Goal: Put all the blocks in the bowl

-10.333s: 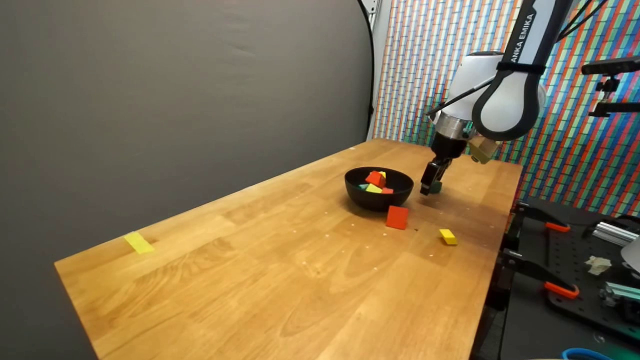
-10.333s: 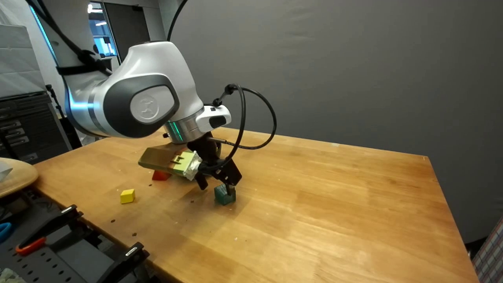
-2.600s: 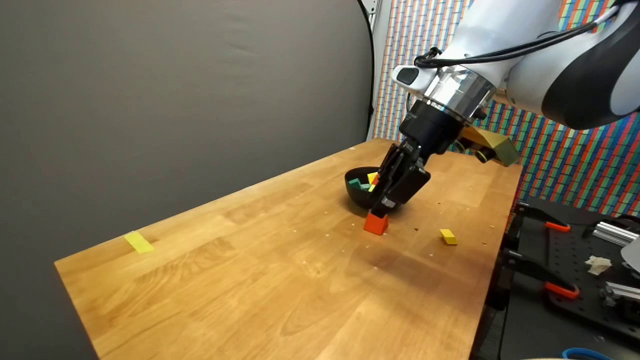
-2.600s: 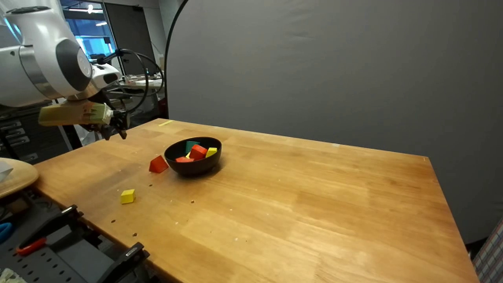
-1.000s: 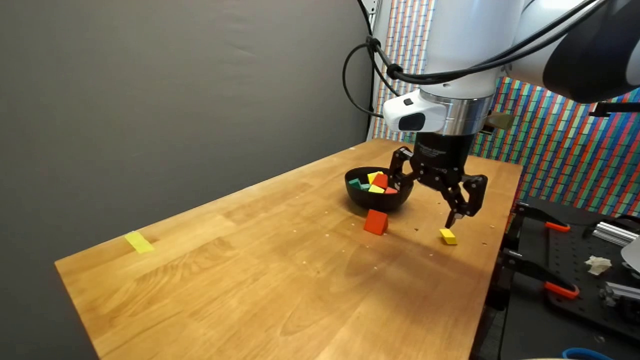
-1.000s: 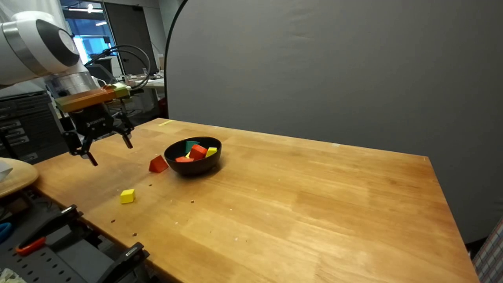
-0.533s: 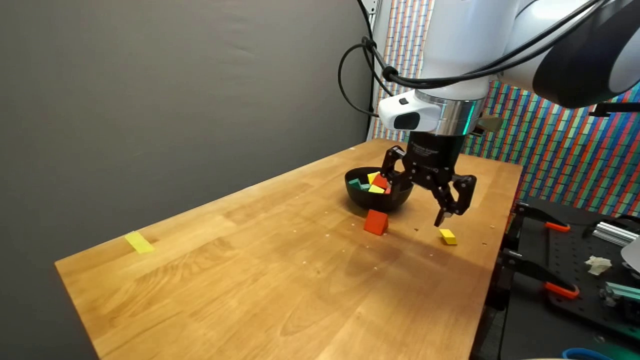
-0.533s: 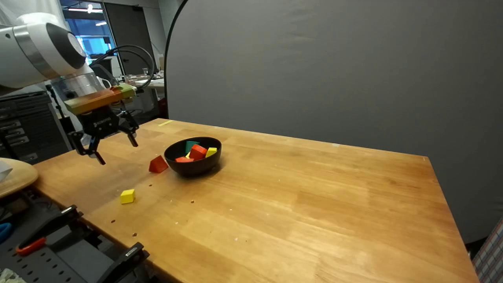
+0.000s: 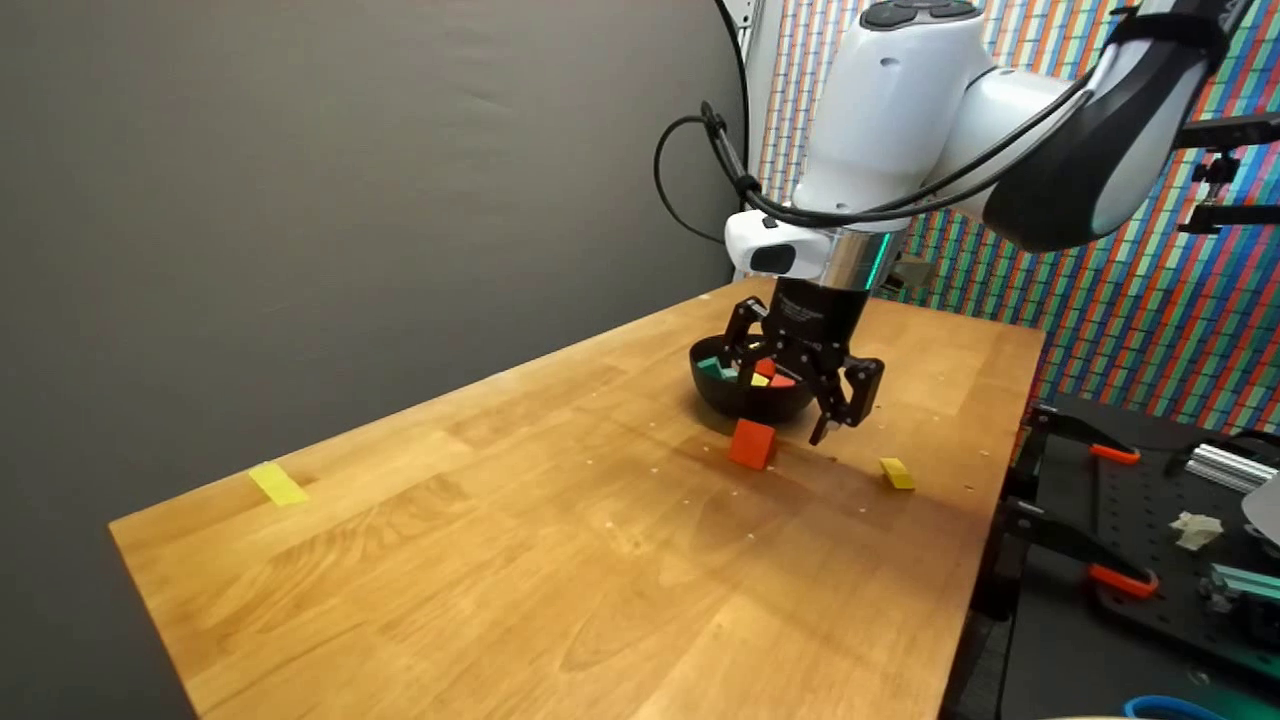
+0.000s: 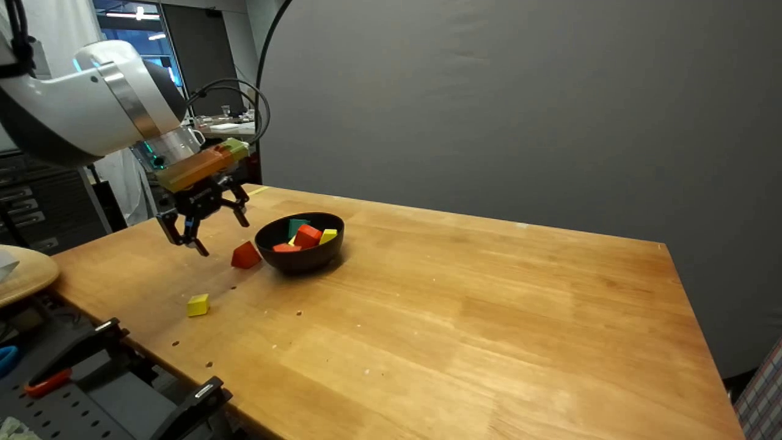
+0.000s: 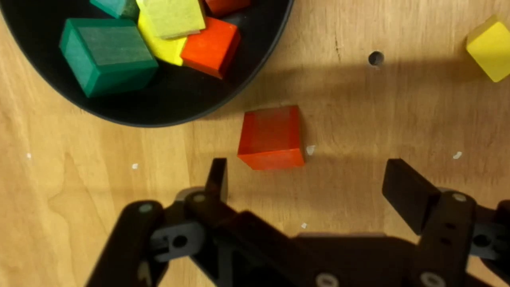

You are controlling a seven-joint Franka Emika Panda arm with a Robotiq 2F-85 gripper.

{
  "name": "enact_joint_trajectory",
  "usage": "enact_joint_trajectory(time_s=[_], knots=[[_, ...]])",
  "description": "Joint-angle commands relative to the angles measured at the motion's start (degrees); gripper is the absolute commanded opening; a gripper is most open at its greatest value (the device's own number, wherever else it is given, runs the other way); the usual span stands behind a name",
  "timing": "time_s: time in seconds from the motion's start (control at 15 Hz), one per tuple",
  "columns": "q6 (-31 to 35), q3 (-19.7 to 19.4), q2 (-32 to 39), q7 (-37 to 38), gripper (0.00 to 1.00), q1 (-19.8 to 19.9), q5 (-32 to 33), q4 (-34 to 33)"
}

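Observation:
Below the black bowl (image 11: 179,99) in the wrist view, a red block (image 11: 272,137) rests on the table, close to the rim. A yellow block (image 11: 492,50) lies apart at the right; both exterior views show it too (image 9: 897,474). Inside the bowl are several blocks, among them a green block (image 11: 115,44), a yellow block (image 11: 175,16) and a red-orange block (image 11: 211,46). My gripper (image 11: 306,167) is open with nothing between its fingers, above the table beside the red block. In an exterior view the gripper (image 9: 782,412) partly covers the bowl.
A flat yellow strip (image 9: 278,484) sticks to the table at its far-left corner in an exterior view. Black clamps (image 9: 1080,550) with orange parts line the table's edge. A round wooden board (image 10: 27,275) stands beside the table in an exterior view.
Over the last second the open gripper has moved from near the yellow block towards the red block and bowl. The green block on the table ten seconds ago is no longer there.

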State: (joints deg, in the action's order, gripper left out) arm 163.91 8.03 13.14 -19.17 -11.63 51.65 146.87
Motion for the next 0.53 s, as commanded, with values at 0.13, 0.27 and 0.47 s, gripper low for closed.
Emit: enact_joint_trajectory(time_s=[0.13, 0.27, 0.47], knots=[[4.26, -3.12, 7.53, 2.41, 1.0, -0.78, 4.51, -6.57], [4.28, -3.78, 9.17, 2.5, 0.75, -1.14, 5.33, -8.15], [3.26, -3.04, 10.94, 1.19, 0.58, -0.61, 3.8, -8.98]])
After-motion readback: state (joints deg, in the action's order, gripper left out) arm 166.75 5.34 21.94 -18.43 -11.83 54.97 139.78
